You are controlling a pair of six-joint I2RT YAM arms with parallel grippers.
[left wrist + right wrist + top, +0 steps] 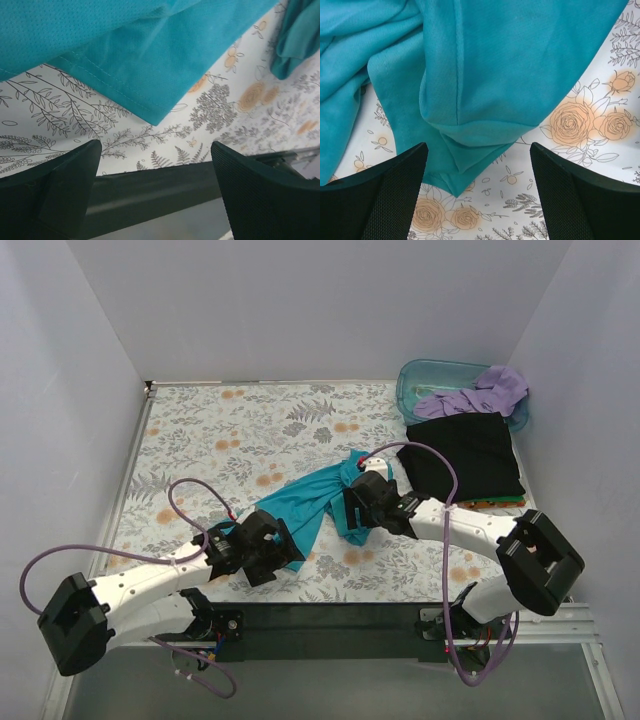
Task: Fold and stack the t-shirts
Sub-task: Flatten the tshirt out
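Observation:
The teal-blue t-shirt (310,505) lies crumpled in a long bunch at the middle of the flowered table. My left gripper (290,550) is open and empty over its near left corner; the left wrist view shows the gripper (156,150) just off the shirt's hem corner (150,60). My right gripper (345,515) is open and empty at the shirt's right end; in the right wrist view the gripper (478,150) hovers over a folded corner of the shirt (510,65). The black t-shirt (468,458) lies folded at the right. The lavender t-shirt (480,395) hangs bunched over the tub.
A translucent blue-green tub (425,375) stands at the back right corner. White walls close in the left, back and right sides. A black strip (330,620) runs along the table's near edge between the arm bases. Something striped orange and green (490,504) peeks from under the black shirt.

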